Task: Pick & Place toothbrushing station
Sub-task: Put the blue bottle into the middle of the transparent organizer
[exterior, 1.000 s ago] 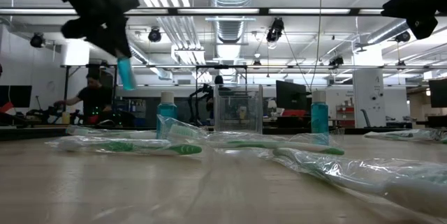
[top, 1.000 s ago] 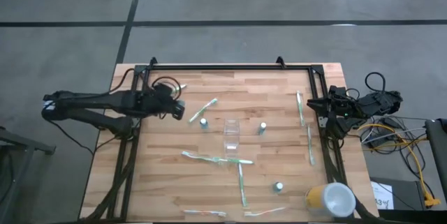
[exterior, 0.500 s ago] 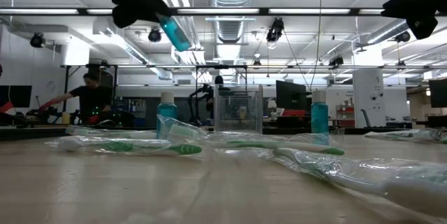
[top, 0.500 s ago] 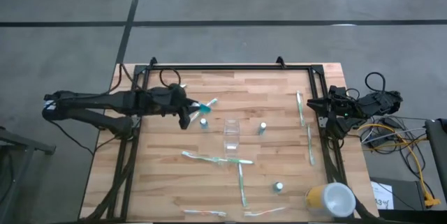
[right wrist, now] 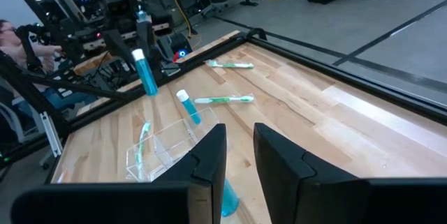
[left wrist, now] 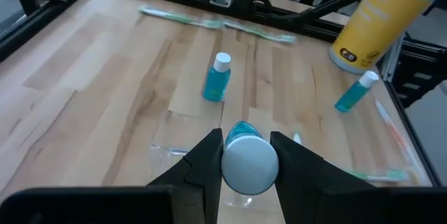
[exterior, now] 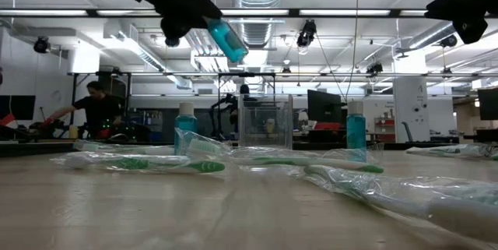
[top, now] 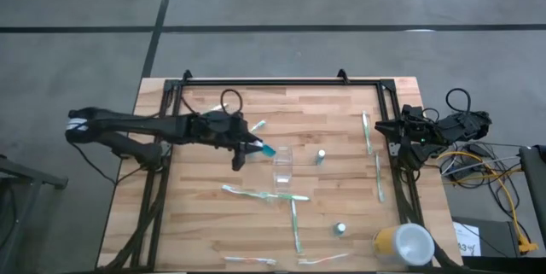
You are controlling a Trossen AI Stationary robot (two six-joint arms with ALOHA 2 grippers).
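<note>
Apparently unlabelled, a blue tube (top: 267, 148) sits in left gripper (top: 258, 145).

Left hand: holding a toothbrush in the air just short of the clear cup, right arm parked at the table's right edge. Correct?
One thing is off: the left hand holds a blue tube with a white cap, not a toothbrush. The low view shows the tube tilted in the air, and the left wrist view shows its cap between the fingers. The rest stands: it is just short of the clear cup, and the right hand waits at the table's right edge.
</note>
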